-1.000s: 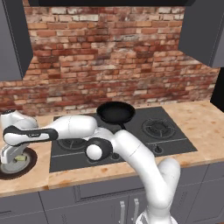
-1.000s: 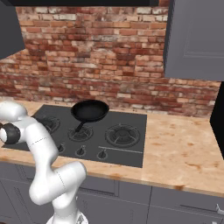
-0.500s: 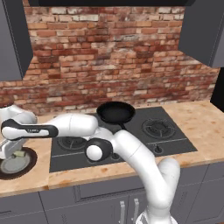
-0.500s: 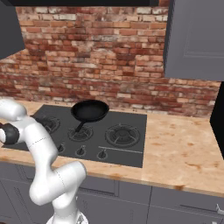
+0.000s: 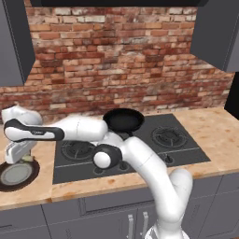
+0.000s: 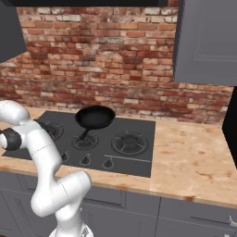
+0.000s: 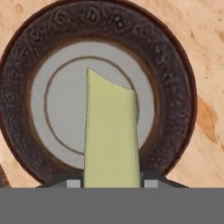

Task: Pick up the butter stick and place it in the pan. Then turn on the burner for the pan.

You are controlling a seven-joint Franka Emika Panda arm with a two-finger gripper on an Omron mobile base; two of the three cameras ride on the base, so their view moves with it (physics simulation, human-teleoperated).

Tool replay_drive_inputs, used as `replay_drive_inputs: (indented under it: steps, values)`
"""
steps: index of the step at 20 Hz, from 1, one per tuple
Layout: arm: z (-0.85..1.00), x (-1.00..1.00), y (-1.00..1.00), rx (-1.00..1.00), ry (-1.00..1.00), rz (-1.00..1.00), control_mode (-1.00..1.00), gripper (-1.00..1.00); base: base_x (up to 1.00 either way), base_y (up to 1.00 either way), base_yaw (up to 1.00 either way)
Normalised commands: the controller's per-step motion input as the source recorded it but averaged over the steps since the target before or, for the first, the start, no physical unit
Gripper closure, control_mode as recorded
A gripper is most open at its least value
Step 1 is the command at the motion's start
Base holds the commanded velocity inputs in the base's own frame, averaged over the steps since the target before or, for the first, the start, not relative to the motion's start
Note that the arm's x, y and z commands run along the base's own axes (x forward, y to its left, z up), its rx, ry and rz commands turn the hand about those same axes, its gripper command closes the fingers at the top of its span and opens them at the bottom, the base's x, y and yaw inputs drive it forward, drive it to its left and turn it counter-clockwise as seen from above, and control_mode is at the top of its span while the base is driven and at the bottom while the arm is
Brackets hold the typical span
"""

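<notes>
The butter stick, a pale yellow bar, stands between my fingertips in the hand view, and my gripper is shut on it. It hangs above a dark round plate with a grey centre. In the left base view my gripper is at the far left, just over that plate. The black pan sits on the rear middle burner of the cooktop, well to the right of my hand. The right base view shows the pan with its handle pointing toward the front.
The black cooktop lies between the plate and the open wooden counter on the right. A row of burner knobs runs along its front edge. A brick wall is behind and grey cabinets hang above.
My hand has risen a little above the plate with the butter stick in it. The pan has not moved.
</notes>
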Motion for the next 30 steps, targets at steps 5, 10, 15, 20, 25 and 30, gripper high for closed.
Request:
replay_drive_inputs:
  steps: [5, 10, 15, 20, 25, 30]
  values:
    - [0.00, 0.00, -0.58, 0.00, 0.00, 0.00, -1.00, 1.00, 0.00, 0.00, 0.00]
    - [0.00, -0.03, -0.58, 0.01, -0.02, 0.00, -1.00, 1.00, 0.00, 0.00, 0.00]
    - [0.00, -0.11, -0.57, 0.04, -0.06, 0.00, -1.00, 1.00, 0.00, 0.00, 0.00]
    - [0.00, -0.08, -0.57, 0.06, -0.07, 0.00, -1.00, 1.00, 0.00, 0.00, 0.00]
    - [0.00, -0.04, -0.60, 0.10, -0.08, -0.01, -1.00, 1.00, 0.00, 0.00, 0.00]
    - [0.00, -0.01, -0.57, 0.13, -0.12, -0.04, -1.00, 1.00, 0.00, 0.00, 0.00]
